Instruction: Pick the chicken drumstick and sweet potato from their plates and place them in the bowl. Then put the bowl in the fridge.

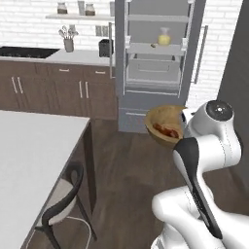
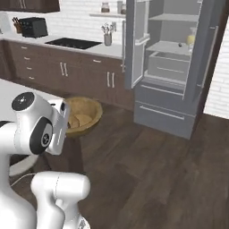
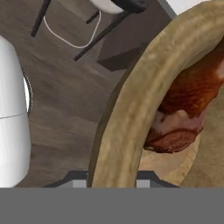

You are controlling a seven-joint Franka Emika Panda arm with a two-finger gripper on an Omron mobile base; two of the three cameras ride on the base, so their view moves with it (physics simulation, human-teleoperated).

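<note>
From the left base view, the bowl (image 1: 164,127) hangs in the air in front of the arm's wrist, tipped a little, with the chicken drumstick (image 1: 167,130) lying reddish-brown inside it. The fridge (image 1: 155,58) stands beyond the bowl with its door swung wide and its shelves and a drawer showing; a yellow bottle (image 1: 165,36) sits on an upper shelf. The jaws themselves are hidden behind the wrist here, so the grip is judged from the bowl being off any surface.

From the right base view, the bowl (image 2: 82,116) juts out just past the white wrist, and a tan shape (image 2: 82,120) in it may be the sweet potato, though it is too soft to be sure. The fridge (image 2: 176,62) is well apart from the bowl, across bare floor.

In the hand view, the bowl's thick wooden rim (image 3: 131,109) runs straight up from between the jaws, which are clenched on that wall. The drumstick (image 3: 183,109) lies just beyond the rim, inside the bowl.

The filling looks done and the step in hand is carrying the bowl to the fridge. The next move calls for closing the gap, keeping the bowl level so nothing rolls out, and choosing a shelf with room.
</note>
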